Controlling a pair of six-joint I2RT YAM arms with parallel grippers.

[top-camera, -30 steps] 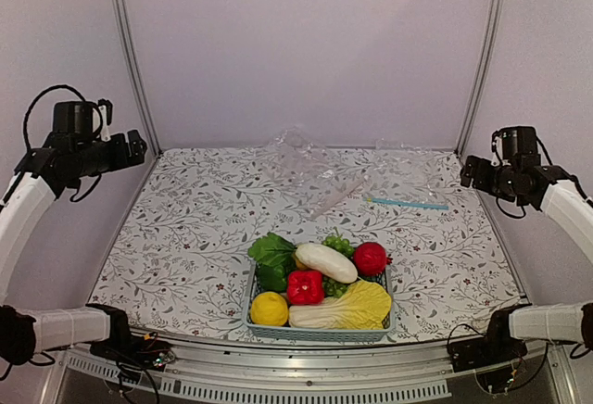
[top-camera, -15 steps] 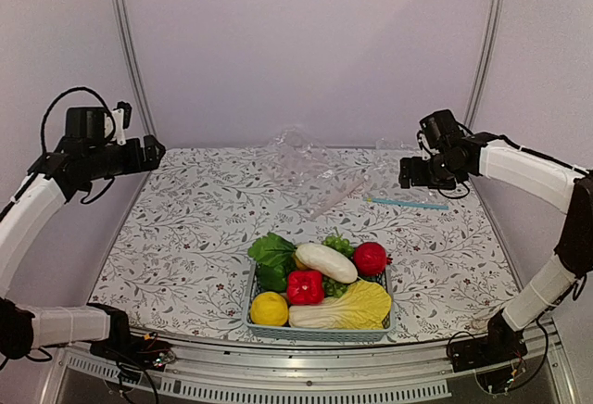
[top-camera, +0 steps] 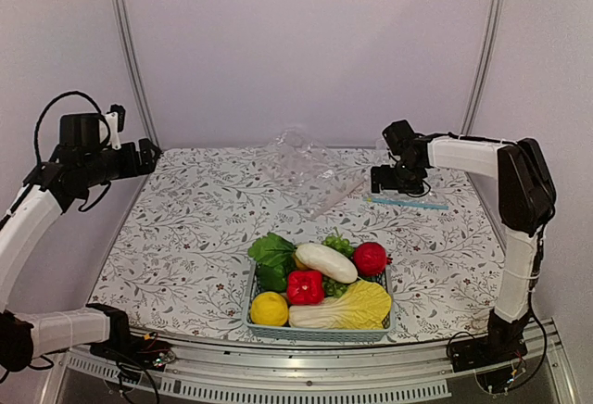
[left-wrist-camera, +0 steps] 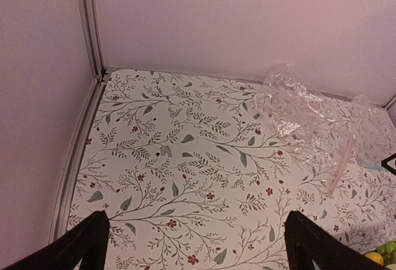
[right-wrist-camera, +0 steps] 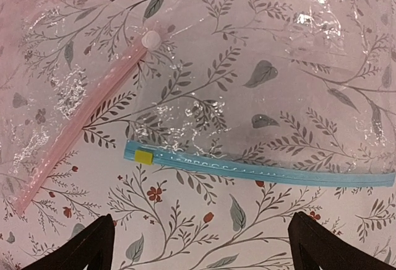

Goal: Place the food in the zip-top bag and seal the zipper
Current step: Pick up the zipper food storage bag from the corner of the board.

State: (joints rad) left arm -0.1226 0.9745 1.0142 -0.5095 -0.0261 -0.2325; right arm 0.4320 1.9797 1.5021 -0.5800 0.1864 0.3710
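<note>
Right hand point(top-camera: 382, 182) is out over the far side of the bench point(top-camera: 185, 237), spread wide, nothing between its fingers. Directly beneath it lies the zip-top bag point(right-wrist-camera: 278, 90), clear and crinkly, flat on the leafy-print cloth. The zipper point(right-wrist-camera: 260, 169) runs crosswise just ahead of the hand, a thin teal line with a small yellow tab point(right-wrist-camera: 145, 157) at its left end. To the left of that, a pink strip point(right-wrist-camera: 80, 121) on more clear plastic slants away

Left hand point(top-camera: 146, 154) is up high at its own edge of the bench, also gaping wide and empty, with crumpled plastic point(left-wrist-camera: 297, 109) far off to its right

The food sits well back from both hands, toward the arm bases, piled in a light-blue basket point(top-camera: 315, 333): lemon point(top-camera: 269, 309), red pepper point(top-camera: 305, 286), white radish point(top-camera: 326, 262), red round fruit point(top-camera: 370, 258), pale cabbage point(top-camera: 350, 307), green leaves point(top-camera: 271, 250). None of it is in the bag
</note>
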